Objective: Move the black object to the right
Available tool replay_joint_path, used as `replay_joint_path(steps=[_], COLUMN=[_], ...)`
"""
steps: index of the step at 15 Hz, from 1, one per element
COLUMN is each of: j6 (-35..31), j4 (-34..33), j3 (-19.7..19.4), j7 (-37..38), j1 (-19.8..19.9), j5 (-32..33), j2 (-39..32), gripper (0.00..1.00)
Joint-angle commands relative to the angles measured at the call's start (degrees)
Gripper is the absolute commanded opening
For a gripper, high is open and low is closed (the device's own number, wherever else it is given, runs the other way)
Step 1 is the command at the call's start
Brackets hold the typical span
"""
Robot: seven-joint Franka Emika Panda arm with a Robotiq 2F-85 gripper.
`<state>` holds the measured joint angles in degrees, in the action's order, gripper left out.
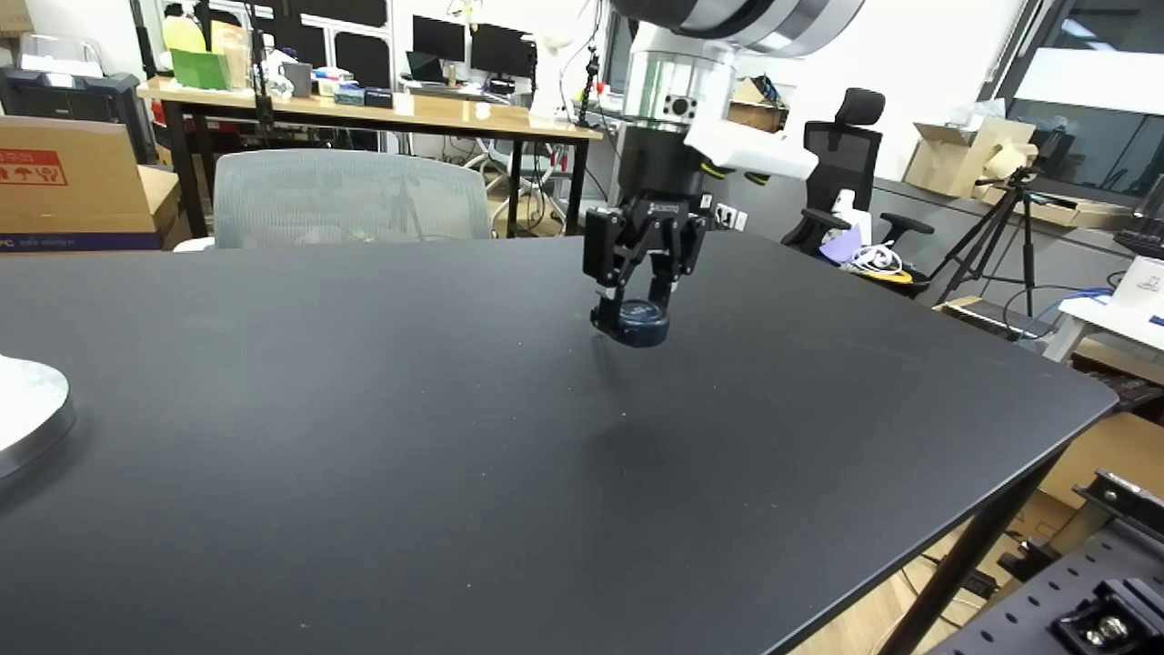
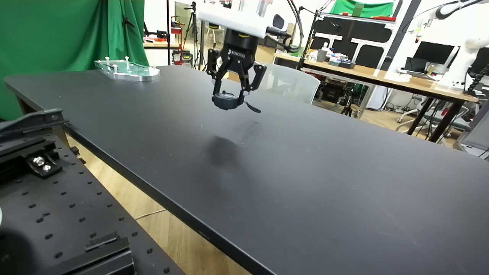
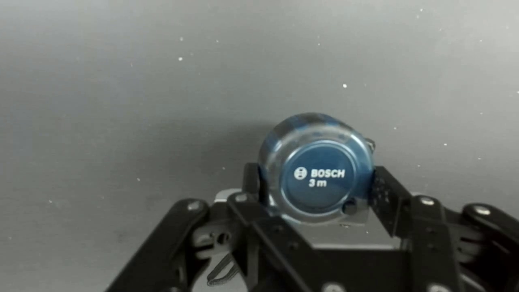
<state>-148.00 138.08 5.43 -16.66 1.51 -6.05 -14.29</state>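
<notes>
A smooth, matt dark table point(image 1: 409, 437), flecked with white, is seen in both exterior views. Above it, clear of the top, the black claw point(image 2: 229, 98) is clamped on a tape measure point(image 3: 318, 178), the fingers point(image 3: 389, 198) parted by just that breadth. The tape measure is held face up; from its round, glossy dark blue body a long axis cannot be told. A thin dark strap point(image 2: 253, 107) is hung aslant beside it; across its face, finger to finger, white lettering point(image 3: 327, 173) is printed.
</notes>
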Motion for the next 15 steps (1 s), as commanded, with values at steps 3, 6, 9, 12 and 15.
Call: replay_joint_path(steps=[3,6,9,12,15], j6=[-2.6,-4.1,-4.7,-4.8,-5.0], j4=[4.4,5.0,5.4,5.6,5.5], j3=[-3.0,-4.4,-5.2,-5.4,-5.6], j7=[2.9,4.0,4.9,5.6,6.1], j1=[2.3,2.8,2.8,2.8,2.8], j5=[-1.4,-0.6,-0.4,-0.4,-0.2], j2=[2.3,1.4,0.9,0.5,-0.2], gripper=[0.44,0.44,0.44,0.44,0.44])
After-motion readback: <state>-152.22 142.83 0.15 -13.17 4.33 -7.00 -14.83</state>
